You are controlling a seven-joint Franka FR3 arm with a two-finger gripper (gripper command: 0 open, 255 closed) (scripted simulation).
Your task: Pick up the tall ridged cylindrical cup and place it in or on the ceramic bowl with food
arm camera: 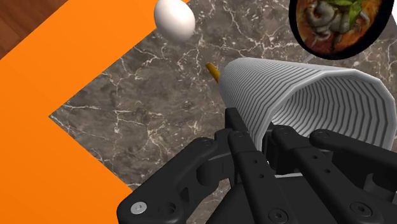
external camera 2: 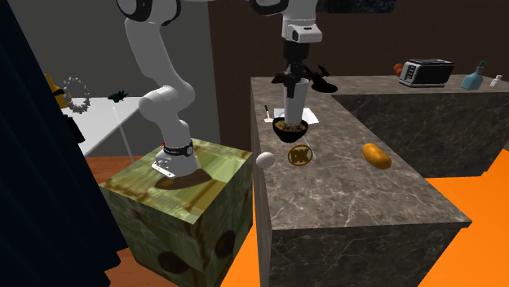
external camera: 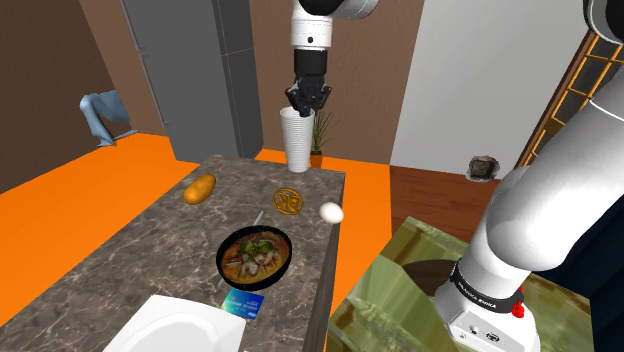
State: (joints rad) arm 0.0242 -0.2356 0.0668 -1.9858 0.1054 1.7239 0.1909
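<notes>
The cup (external camera: 297, 140), white and ridged, hangs upright from the gripper (external camera: 308, 100), whose fingers pinch its rim wall. It looks lifted off the counter (external camera: 130, 250), over the far end and well short of the bowl (external camera: 221, 265).

A pinch on one side of a thin rim is a weak hold, so the tall cup could swing or slip in a quick carry. The heaped food gives no flat seat, and a cup let go off-centre would likely tip out.

A golden ring (external camera: 289, 200) lies about beneath the cup, and an egg (external camera: 331, 212) sits by the counter's edge. A low pass could knock either, and the egg would roll off. The bread (external camera: 200, 188) lies aside, clear of the path.
</notes>
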